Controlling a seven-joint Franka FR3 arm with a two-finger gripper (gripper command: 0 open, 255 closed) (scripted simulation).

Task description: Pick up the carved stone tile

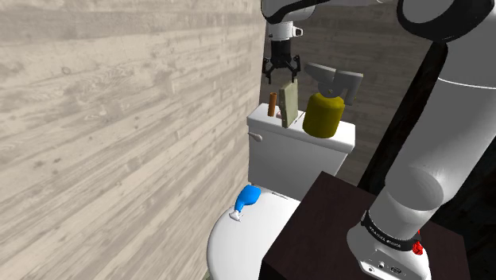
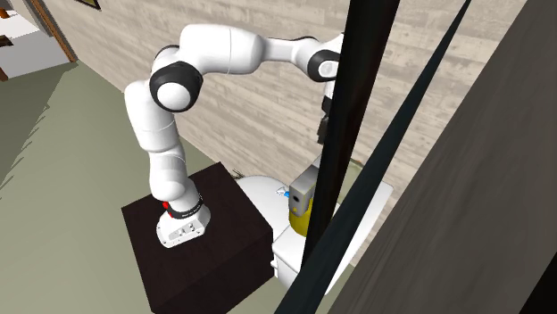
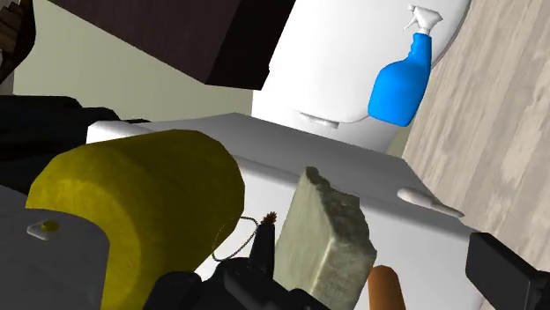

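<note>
At the shoulder view's upper middle, the gripper point(image 1: 282, 78) hangs with its fingers spread apart, clasping nothing. Just below it, the grey stone tile point(image 1: 288, 104) stands on edge on the toilet tank point(image 1: 274, 151), between a brown cylinder point(image 1: 272, 104) and a yellow bottle point(image 1: 323, 116).

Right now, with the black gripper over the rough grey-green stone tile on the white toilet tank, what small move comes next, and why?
Probably lower the gripper to the tile. The black gripper is open, and the rough grey-green stone tile stands on edge on the white toilet tank below its fingers, not yet clasped.
</note>
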